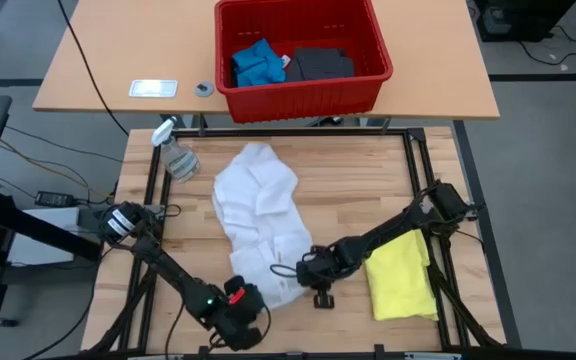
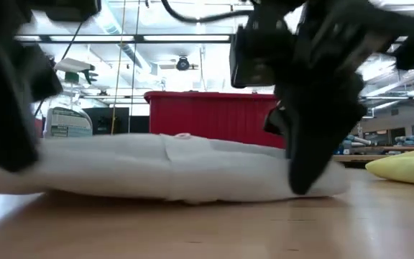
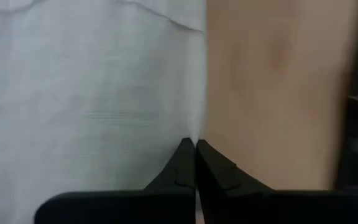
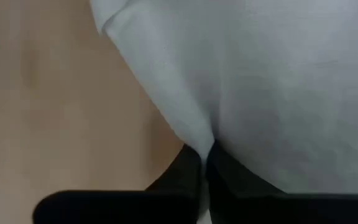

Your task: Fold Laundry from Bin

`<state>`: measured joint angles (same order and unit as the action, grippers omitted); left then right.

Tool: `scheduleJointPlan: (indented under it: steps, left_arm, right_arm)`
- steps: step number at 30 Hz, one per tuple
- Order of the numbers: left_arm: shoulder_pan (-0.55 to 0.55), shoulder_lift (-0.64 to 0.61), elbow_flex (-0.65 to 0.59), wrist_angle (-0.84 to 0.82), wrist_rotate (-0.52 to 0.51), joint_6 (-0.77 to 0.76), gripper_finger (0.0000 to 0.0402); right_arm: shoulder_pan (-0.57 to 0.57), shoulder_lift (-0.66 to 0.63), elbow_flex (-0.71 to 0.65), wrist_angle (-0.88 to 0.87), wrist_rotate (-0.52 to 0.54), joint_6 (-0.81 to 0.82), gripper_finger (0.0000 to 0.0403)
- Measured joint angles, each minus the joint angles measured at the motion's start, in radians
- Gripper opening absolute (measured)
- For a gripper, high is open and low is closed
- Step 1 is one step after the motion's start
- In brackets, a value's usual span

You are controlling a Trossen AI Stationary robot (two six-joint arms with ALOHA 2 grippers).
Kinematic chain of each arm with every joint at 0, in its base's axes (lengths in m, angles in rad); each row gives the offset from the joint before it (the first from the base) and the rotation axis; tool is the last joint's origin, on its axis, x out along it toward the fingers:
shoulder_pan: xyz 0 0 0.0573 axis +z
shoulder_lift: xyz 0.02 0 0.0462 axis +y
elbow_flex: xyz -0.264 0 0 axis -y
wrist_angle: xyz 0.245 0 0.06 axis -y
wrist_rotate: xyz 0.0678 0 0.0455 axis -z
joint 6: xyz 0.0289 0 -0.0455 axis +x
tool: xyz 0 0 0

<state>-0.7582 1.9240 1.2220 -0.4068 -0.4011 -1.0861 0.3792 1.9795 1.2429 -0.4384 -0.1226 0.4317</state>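
You have both tools, left (image 1: 236, 296) and right (image 1: 309, 268), pinched on the near hem of the crumpled white cotton shirt (image 1: 259, 215) lying mid-counter; next, probably drag it along the table toward the near edge.

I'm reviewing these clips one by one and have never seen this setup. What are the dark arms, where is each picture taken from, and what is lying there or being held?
Two robot arms work at a wooden table. One picture looks down from above, one looks level across the tabletop, and two come from cameras on the arms' wrists. A white shirt lies crumpled mid-table. The left gripper and right gripper are both shut on its near edge. A folded yellow T-shirt lies to the right, a spray bottle to the left. Behind, a red bin holds a blue piece and a dark grey piece.
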Motion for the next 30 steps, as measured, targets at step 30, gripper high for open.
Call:
scheduleJointPlan:
  steps: [30]
  left_arm:
    - [-0.185, -0.051, 0.105, -0.170, 0.067, -0.104, 0.0128]
  right_arm:
    - [0.145, -0.027, 0.083, 0.233, -0.006, 0.694, 0.0157]
